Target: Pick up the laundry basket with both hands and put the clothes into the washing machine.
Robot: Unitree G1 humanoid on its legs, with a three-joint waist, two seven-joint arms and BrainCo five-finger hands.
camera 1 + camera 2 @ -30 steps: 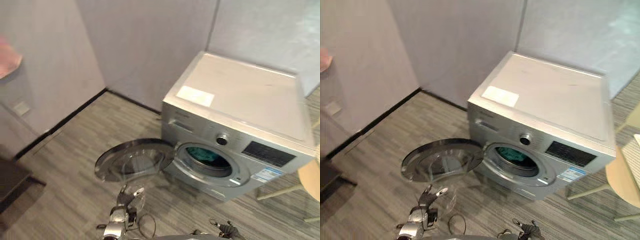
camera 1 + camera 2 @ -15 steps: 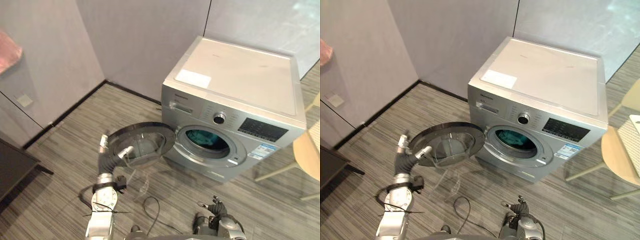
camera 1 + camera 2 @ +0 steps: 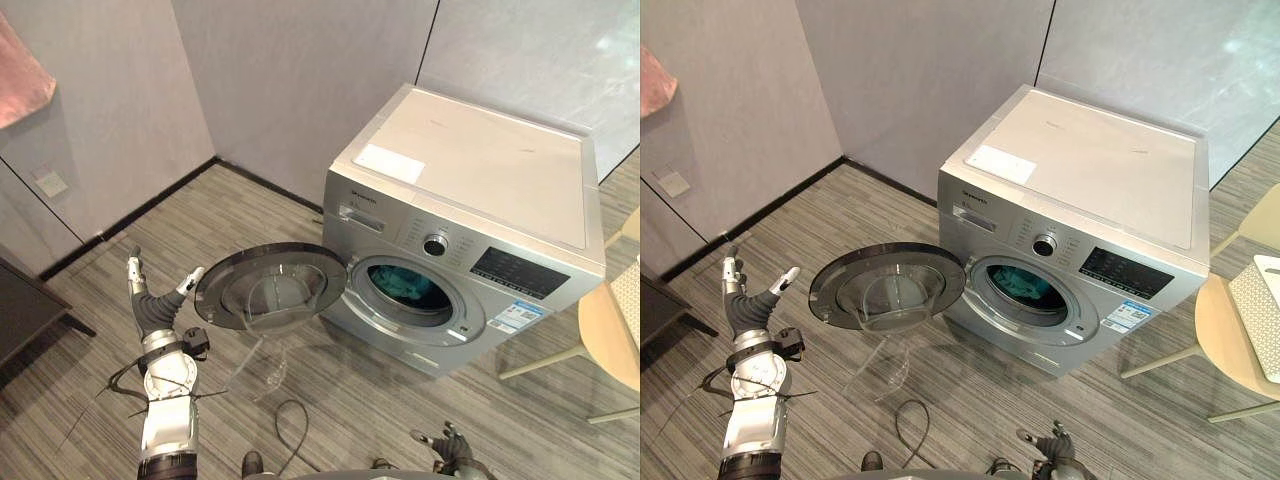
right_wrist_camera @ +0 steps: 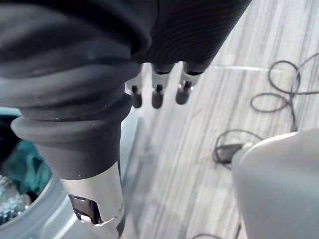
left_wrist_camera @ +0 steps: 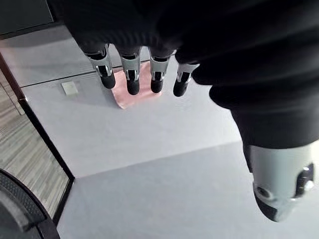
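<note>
In the left eye view, the silver washing machine (image 3: 480, 200) stands near the corner of the grey walls. Its round door (image 3: 270, 285) is wide open above the striped floor (image 3: 380, 400). Teal clothes (image 3: 405, 288) lie inside the drum. The left hand (image 3: 150, 306) is raised just beside the door's outer rim. The right hand (image 3: 452, 447) shows low, in front of the machine and apart from it.

In the right eye view, a pale chair (image 3: 1230, 335) stands to the right of the machine. A white latticed object (image 3: 1265, 312) rests on its seat, cut by the edge; I cannot tell if it is the basket.

In the left wrist view, the fingers (image 5: 131, 79) are straight and the thumb is apart, so this hand is released and empty. Behind them a pink cloth (image 5: 142, 98) hangs on the wall.

In the right wrist view, the fingers (image 4: 157, 93) hang relaxed over the floor, grasping nothing. The teal clothes show in the drum beside the thumb.
</note>
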